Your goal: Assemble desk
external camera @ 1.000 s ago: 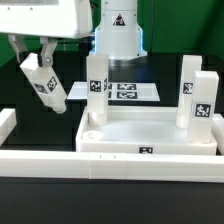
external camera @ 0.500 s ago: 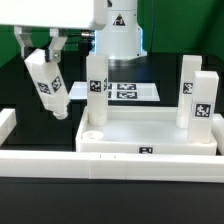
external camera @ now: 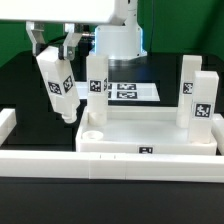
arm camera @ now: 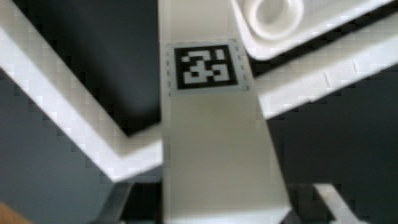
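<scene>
My gripper [external camera: 55,52] is shut on the upper end of a white block leg [external camera: 58,86] with black-and-white tags. The leg hangs slightly tilted in the air, just to the exterior view's left of the white tray-like tabletop [external camera: 150,137]. Its lower end is above and left of the empty round front-left socket [external camera: 90,132]. Three legs stand upright in the tabletop: one at the back left [external camera: 95,85] and two on the right [external camera: 190,78] [external camera: 203,105]. In the wrist view the held leg [arm camera: 214,120] runs out from between the gripper [arm camera: 222,205] fingers toward the socket [arm camera: 276,14].
A long white border bar [external camera: 60,165] lies along the front of the tabletop, with a side bar running back at the exterior view's left [external camera: 7,125]. The marker board [external camera: 125,91] lies flat behind the tabletop. The robot's base [external camera: 118,35] stands at the back.
The gripper has carried the leg toward the exterior view's right, closer to the tabletop's front-left corner, and the leg now hangs more nearly upright.
</scene>
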You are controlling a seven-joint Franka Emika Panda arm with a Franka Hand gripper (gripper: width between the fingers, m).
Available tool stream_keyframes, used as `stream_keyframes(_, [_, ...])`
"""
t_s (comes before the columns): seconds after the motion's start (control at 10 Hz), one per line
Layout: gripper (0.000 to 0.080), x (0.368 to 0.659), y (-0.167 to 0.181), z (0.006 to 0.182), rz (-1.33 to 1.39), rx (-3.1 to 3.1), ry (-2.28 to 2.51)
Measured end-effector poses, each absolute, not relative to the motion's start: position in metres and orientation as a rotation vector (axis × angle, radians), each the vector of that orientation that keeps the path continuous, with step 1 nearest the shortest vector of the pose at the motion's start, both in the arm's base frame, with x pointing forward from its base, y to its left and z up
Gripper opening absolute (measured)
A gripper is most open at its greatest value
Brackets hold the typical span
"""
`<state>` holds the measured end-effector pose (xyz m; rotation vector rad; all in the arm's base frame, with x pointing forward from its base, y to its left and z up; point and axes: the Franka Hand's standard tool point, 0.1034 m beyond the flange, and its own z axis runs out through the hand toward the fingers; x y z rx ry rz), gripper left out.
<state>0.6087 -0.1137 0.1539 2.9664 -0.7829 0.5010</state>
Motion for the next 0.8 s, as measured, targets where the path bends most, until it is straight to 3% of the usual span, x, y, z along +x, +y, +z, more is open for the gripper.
stream_keyframes(0.3, [0.0293,0.614,-0.081,0.158,0.705,2.925,-0.623])
stream_keyframes(0.8, [0.0293,0.613,-0.082,0.157,0.697,2.93,-0.55])
